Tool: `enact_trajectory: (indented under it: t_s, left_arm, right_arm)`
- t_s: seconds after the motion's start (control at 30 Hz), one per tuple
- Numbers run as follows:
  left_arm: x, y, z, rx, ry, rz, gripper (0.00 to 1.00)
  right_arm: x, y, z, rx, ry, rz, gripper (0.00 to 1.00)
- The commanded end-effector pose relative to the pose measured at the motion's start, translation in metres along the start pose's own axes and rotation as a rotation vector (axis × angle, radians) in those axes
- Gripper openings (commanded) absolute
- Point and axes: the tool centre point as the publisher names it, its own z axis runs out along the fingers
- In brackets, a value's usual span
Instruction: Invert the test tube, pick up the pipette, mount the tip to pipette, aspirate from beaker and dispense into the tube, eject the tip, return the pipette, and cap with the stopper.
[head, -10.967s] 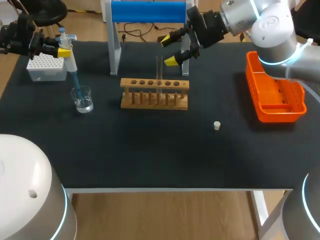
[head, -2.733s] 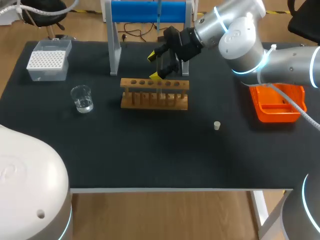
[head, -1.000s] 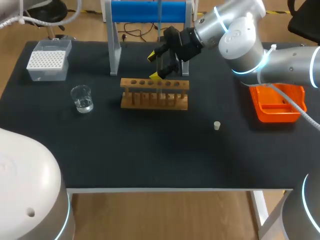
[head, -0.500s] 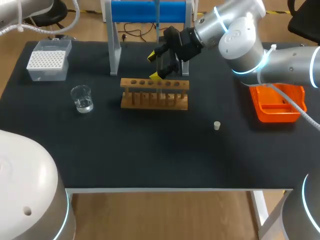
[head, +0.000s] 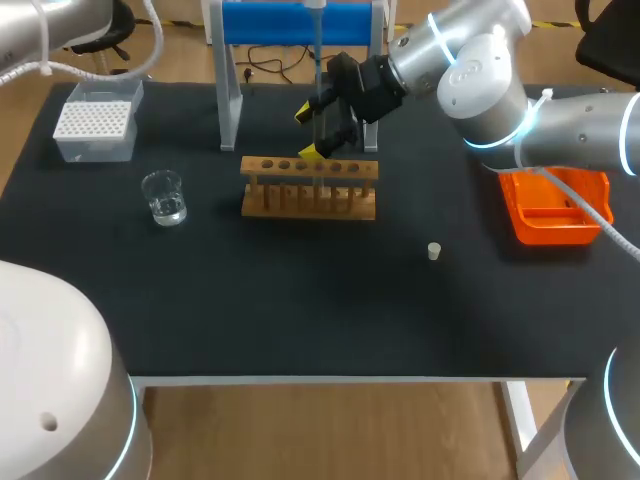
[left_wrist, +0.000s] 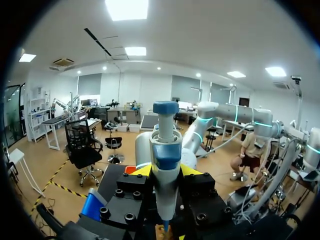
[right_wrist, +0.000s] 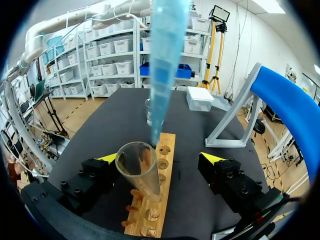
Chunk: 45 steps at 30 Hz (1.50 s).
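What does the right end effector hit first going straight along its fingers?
Most likely the test tube: it stands in the wooden rack, between the right end effector's open fingers. The pipette tip hangs just over its mouth and might be caught too; depth is unclear.

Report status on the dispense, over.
Left claw shut on pipette. Right claw open around test tube in rack. Blue tip at tube mouth. Nothing blocking.
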Motion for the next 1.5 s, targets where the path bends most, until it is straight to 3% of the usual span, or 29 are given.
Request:
enact_trajectory:
  t_s: [0.03, 1.5]
  left_arm:
    - [0.002, 0.004, 0.002, 0.011, -0.006, -0.002, 0.0]
    - [0.005, 0.026, 0.006, 0.015, -0.011, -0.036, 0.0]
  right_arm:
    - [0.0, 0.001, -0.002, 0.004, 0.002, 0.0, 1.0]
    - [0.0, 0.001, -0.002, 0.004, 0.002, 0.0, 1.0]
